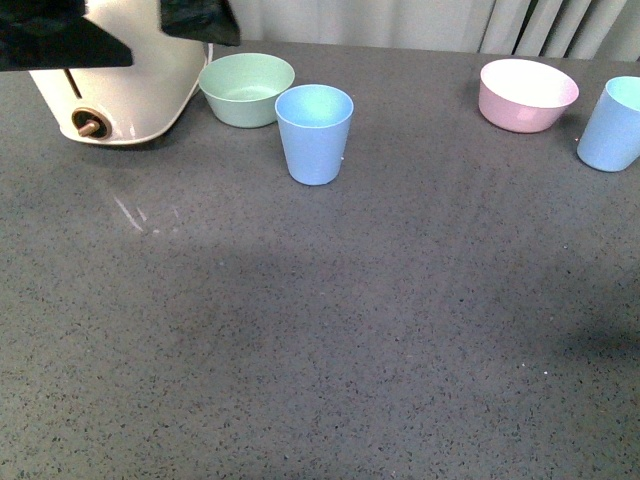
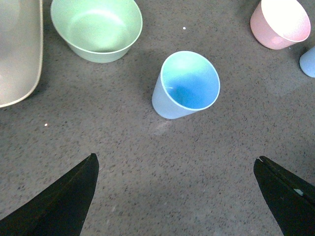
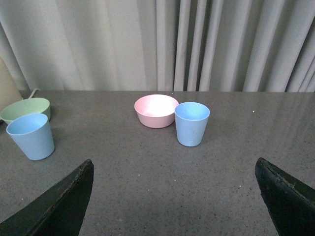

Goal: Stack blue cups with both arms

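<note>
On the far left of the gray desk (image 1: 330, 330) stands a white appliance (image 1: 120, 85), and black parts of the left arm (image 1: 60, 40) hang over it at the top corner of the front view. Just right of the appliance sits a green bowl (image 1: 247, 88). The left cup (image 1: 314, 135) stands upright and mouth up just in front of that bowl and to its right, very close to it or touching. The left pincer (image 2: 175, 158) hovers above the desk, tilted downward, with its fingers (image 2: 64, 201) spread wide and nothing between them. Seen from its wrist, the left cup (image 2: 187, 86) lies ahead of the gap, roughly centered between the two tips and clear of both. Farther right, well apart from that cup, a pink bowl (image 1: 527, 95) rests near the back edge. The right cup (image 1: 611, 125) stands upright just beside it at the right border of the front view. The right pincer (image 3: 173, 161) does not show in the front view. Its wrist view looks nearly level across the desk toward a pale curtain (image 3: 162, 44), and its jaws are also spread wide and empty. The right cup (image 3: 192, 124) stands ahead of the gap, slightly off center, well beyond the tips.
</note>
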